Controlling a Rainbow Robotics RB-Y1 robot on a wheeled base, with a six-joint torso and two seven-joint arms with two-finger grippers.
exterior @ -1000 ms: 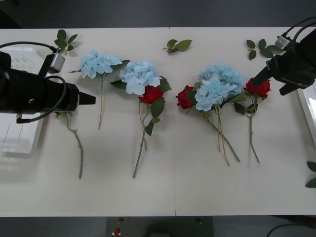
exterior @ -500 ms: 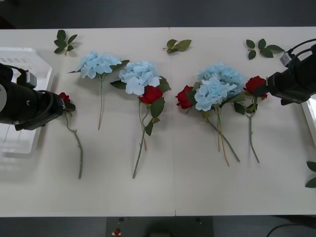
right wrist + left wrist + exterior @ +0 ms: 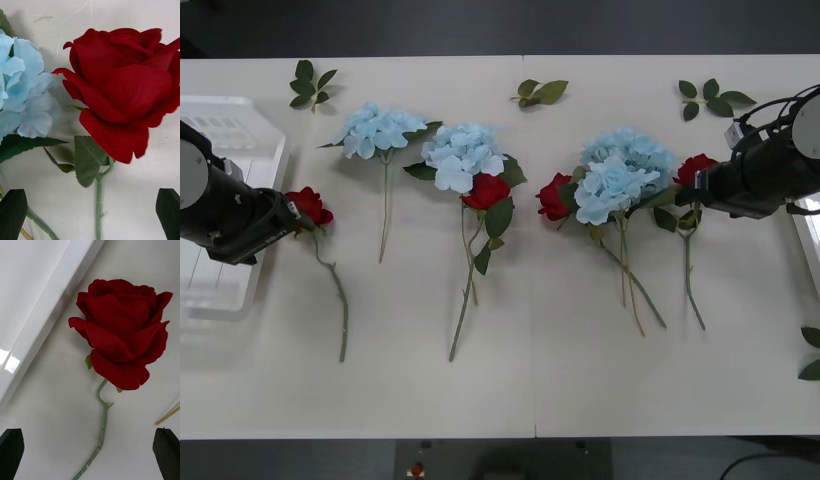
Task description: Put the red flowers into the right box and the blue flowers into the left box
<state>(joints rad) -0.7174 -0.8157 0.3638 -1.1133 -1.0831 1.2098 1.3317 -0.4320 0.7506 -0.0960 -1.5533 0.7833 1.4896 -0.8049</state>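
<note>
Red flowers lie on the white table: one at the far left (image 3: pixel 310 205), two in the middle (image 3: pixel 487 190) (image 3: pixel 554 196), one at the right (image 3: pixel 698 168). Blue flowers (image 3: pixel 380 128) (image 3: pixel 463 153) (image 3: pixel 620 172) lie between them. My left gripper (image 3: pixel 290 213) is open just left of the far-left rose (image 3: pixel 123 333), its fingers (image 3: pixel 11 450) either side of the stem. My right gripper (image 3: pixel 688 196) is open over the right rose (image 3: pixel 123 90), beside a blue cluster (image 3: pixel 22 97). The left box (image 3: pixel 230 130) is under my left arm; the right box (image 3: pixel 810 215) shows at the right edge.
Loose green leaf sprigs lie at the back left (image 3: pixel 313 83), back middle (image 3: pixel 542 92), back right (image 3: pixel 710 98) and the right edge (image 3: pixel 812 350). The left box's rim (image 3: pixel 48 315) runs close beside the far-left rose. Long stems point toward the front edge.
My left arm drew back to the left, uncovering the far-left rose. My right arm came down and slightly left onto the right rose's stem.
</note>
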